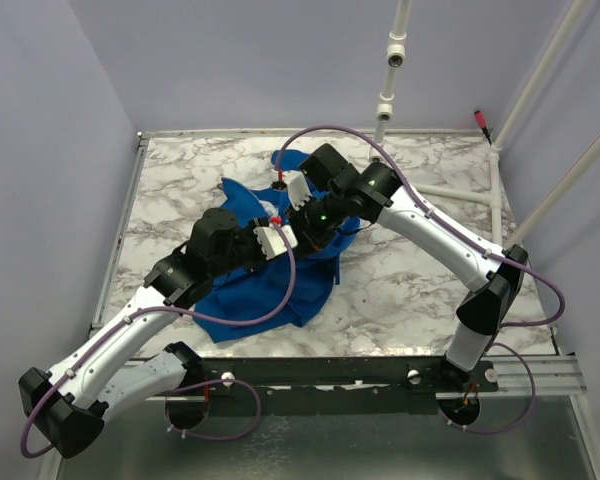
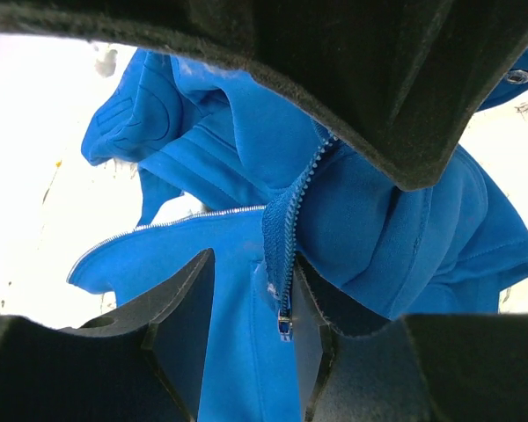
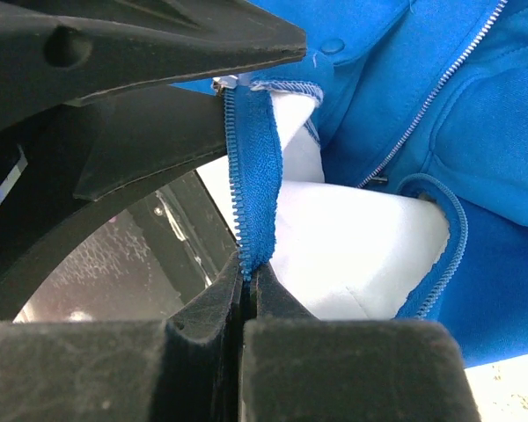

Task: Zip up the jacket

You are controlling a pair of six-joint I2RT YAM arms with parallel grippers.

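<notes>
The blue jacket lies crumpled in the middle of the marbled table, with both arms reaching over it. My right gripper is shut on the end of one blue zipper tape and holds it up taut beside the pale lining. My left gripper is open just below. The same zipper tape's lower end lies against the inner face of its right finger, with blue fabric filling the gap. The silver teeth of a zipper row run across the jacket's front.
The marbled tabletop is ringed by a metal frame, with a rail along the near edge. White pipes rise at the back right. Purple cables loop off both arms. A dark part of the other arm looms over the left wrist view.
</notes>
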